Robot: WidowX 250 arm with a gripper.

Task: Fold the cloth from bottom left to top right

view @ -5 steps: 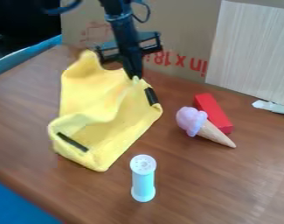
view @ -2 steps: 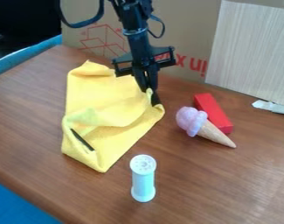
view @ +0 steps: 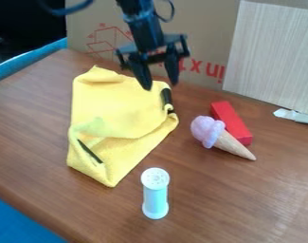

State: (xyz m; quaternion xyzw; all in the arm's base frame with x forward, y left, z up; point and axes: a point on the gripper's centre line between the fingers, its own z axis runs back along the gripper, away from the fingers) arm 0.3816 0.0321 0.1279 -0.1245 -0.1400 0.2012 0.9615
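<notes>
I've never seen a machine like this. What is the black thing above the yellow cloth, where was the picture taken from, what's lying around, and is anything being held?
The black thing is a robot arm, reaching into view from the top. Its hand, called a gripper, ends in two fingers that work like a pinch. A fixed camera looks down at a slant on the brown table.

Below the gripper lies a yellow cloth, rumpled and partly folded; folding it is the job. To its right are a toy ice cream cone and a red block, and nearer the camera stands a small spool of thread.

Nothing is held: the fingers are spread apart with no cloth between them.
</notes>
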